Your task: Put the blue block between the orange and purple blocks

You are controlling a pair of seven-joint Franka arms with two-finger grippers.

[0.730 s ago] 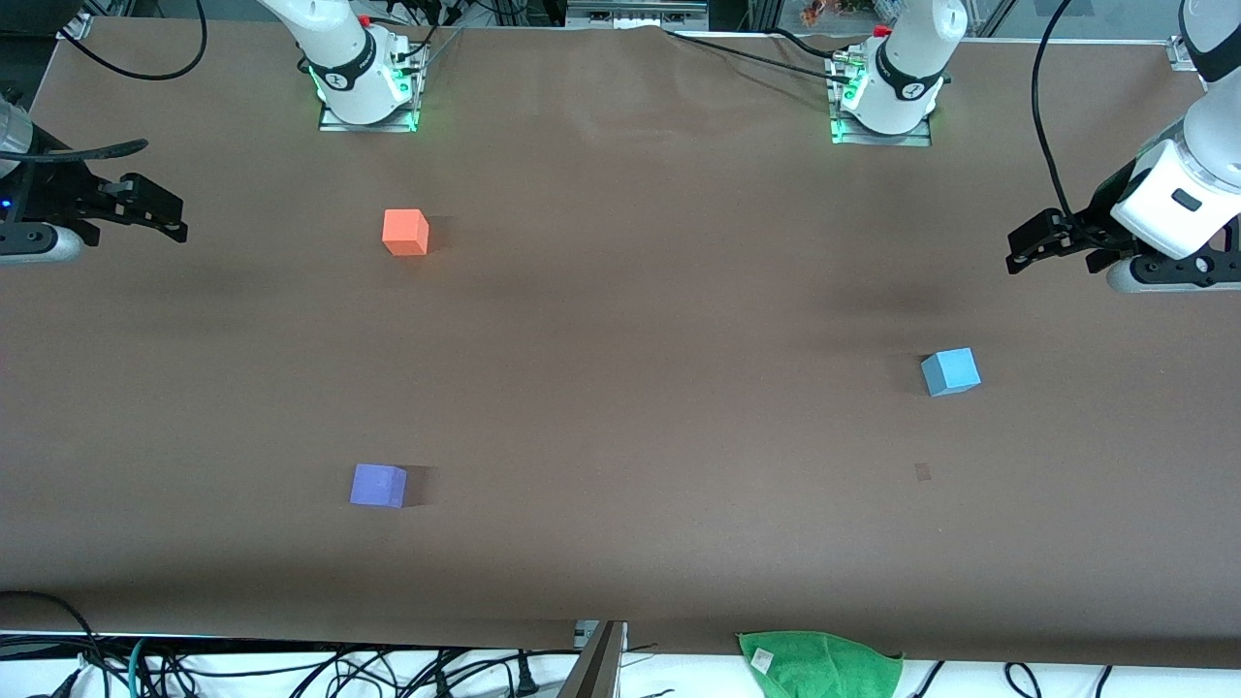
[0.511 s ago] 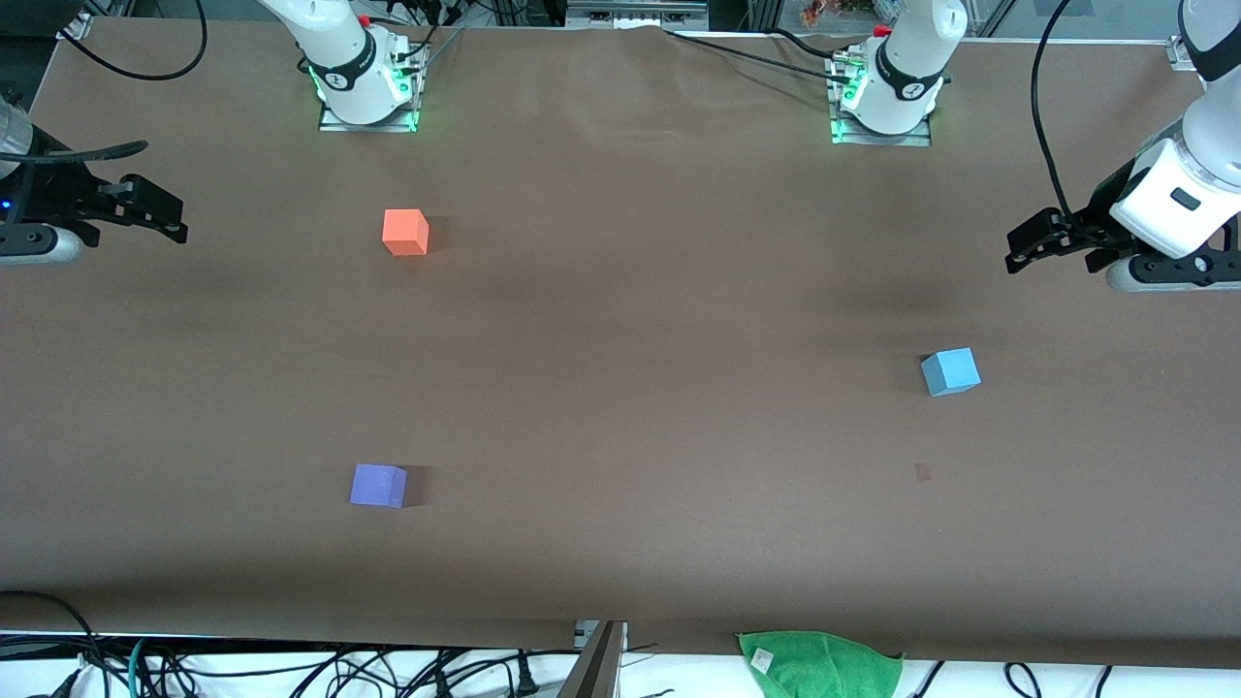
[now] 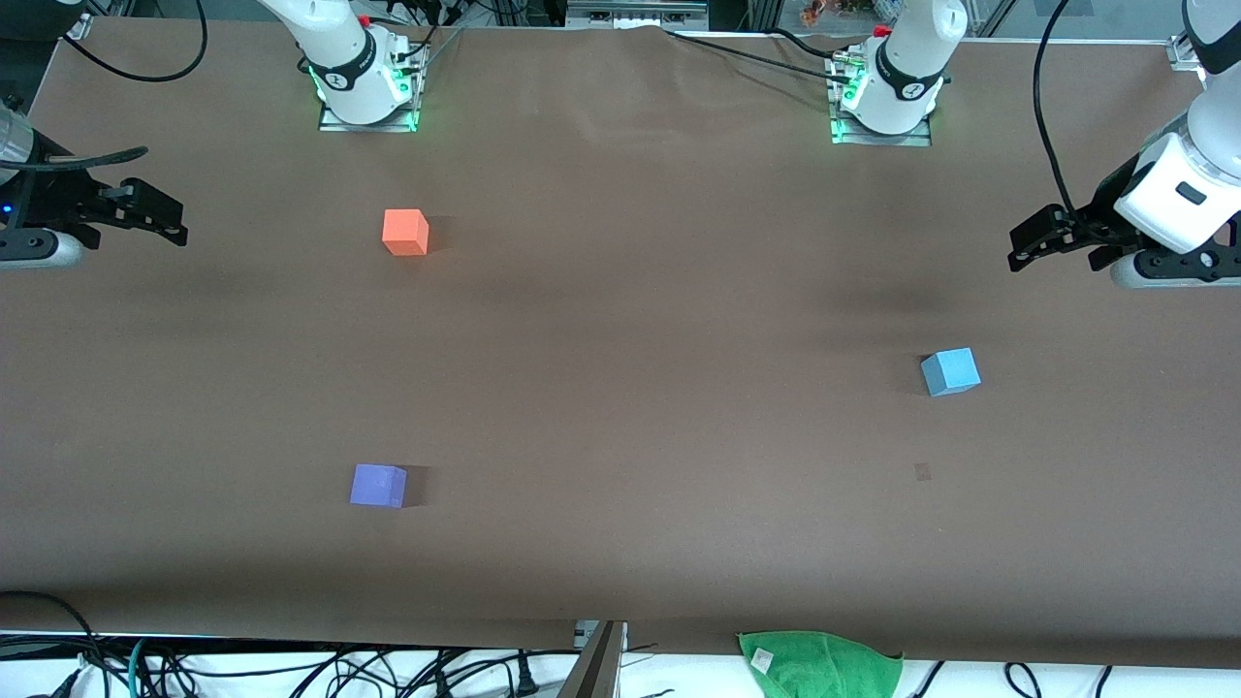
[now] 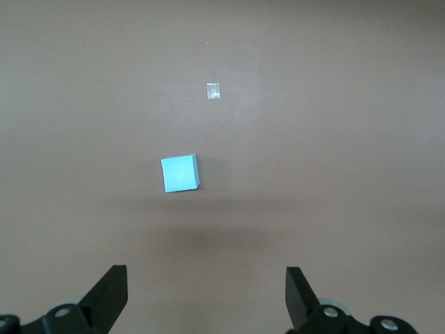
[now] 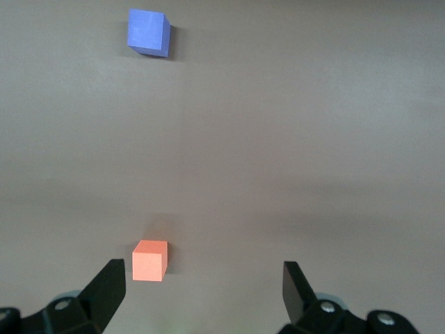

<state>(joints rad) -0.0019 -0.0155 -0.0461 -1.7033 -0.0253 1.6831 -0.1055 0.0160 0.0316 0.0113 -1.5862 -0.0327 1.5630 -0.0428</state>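
The sky-blue block (image 3: 950, 371) (image 4: 181, 173) sits on the brown table toward the left arm's end. The orange block (image 3: 405, 233) (image 5: 150, 260) and the purple block (image 3: 378, 485) (image 5: 148, 32) lie toward the right arm's end. The purple one is nearer the front camera, with a wide bare gap between the two. My left gripper (image 3: 1030, 248) (image 4: 206, 292) hovers open over the table's edge at its own end, well apart from the blue block. My right gripper (image 3: 165, 215) (image 5: 205, 285) hangs open over the other end, holding nothing.
A green cloth (image 3: 819, 664) lies at the table's front edge among cables. A small pale mark (image 3: 922, 471) (image 4: 213, 91) sits on the table, nearer the front camera than the blue block. The arm bases (image 3: 368, 92) (image 3: 887, 97) stand along the back edge.
Both hands have stayed in place. The three blocks have not moved.
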